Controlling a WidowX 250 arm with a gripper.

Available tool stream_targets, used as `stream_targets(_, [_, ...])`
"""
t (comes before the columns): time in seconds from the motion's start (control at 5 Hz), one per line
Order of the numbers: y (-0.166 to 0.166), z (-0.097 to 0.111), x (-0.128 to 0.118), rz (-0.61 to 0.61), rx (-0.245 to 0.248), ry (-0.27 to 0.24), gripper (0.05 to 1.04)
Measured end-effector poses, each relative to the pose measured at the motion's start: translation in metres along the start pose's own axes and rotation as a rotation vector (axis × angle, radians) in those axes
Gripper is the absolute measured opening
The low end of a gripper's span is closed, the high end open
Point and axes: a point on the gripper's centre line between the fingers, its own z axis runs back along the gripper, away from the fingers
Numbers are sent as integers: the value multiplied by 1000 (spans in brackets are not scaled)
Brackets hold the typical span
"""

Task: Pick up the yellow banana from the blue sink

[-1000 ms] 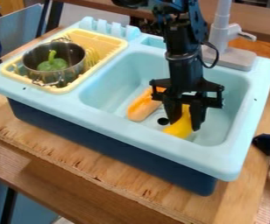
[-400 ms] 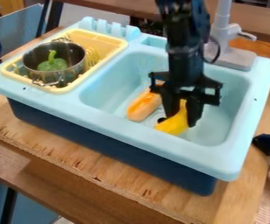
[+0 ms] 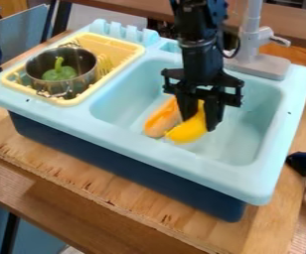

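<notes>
Yellow plastic rack (image 3: 132,49), left, bears a round silver metal pot (image 3: 80,83) with green toy pepper (image 3: 59,72) inside. In the pale-blue plastic basin (image 3: 239,144), an elongated orange-and-tan toy (image 3: 158,123) lies beside a curved yellow banana-like toy (image 3: 188,130), pinched by the black two-finger gripper (image 3: 199,121); steady pressure and slow moves should avoid slips or nudging its neighbour.
</notes>
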Motion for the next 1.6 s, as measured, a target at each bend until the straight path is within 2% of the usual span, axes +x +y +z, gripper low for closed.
stream_targets(0.4, [23,0,1,31,6,7,418])
stream_targets(0.6, [33,-5,-1,50,5,27,418])
stream_targets(0.8, [41,-18,-5,67,-17,59,418])
stream_targets(1.2, [8,-27,16,-15,-54,48,418])
stream_targets(1.4, [6,-29,17,-10,-60,54,490])
stream_targets(1.6, [0,-32,12,-21,-48,73,803])
